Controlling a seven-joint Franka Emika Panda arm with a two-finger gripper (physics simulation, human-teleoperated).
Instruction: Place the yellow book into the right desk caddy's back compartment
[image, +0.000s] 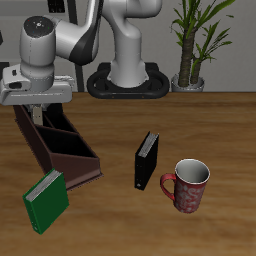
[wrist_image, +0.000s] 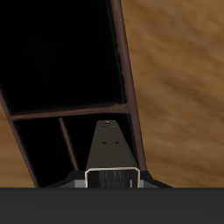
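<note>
The hand (image: 38, 108) hangs over the caddy (image: 62, 150), above its back compartment (wrist_image: 61, 52). Its opening state cannot be determined, and the yellow book is not identifiable. On the worktop (image: 200, 125) stand a black book (image: 146, 162), a green book (image: 47, 200) and a mug (image: 187, 184).

A white and grey robot arm bends forward from its base at the back of the bench. Its wrist points straight down, with the gripper (image: 38, 112) hanging low. One finger (wrist_image: 114, 144) shows; whether the jaws are parted cannot be told.
</note>
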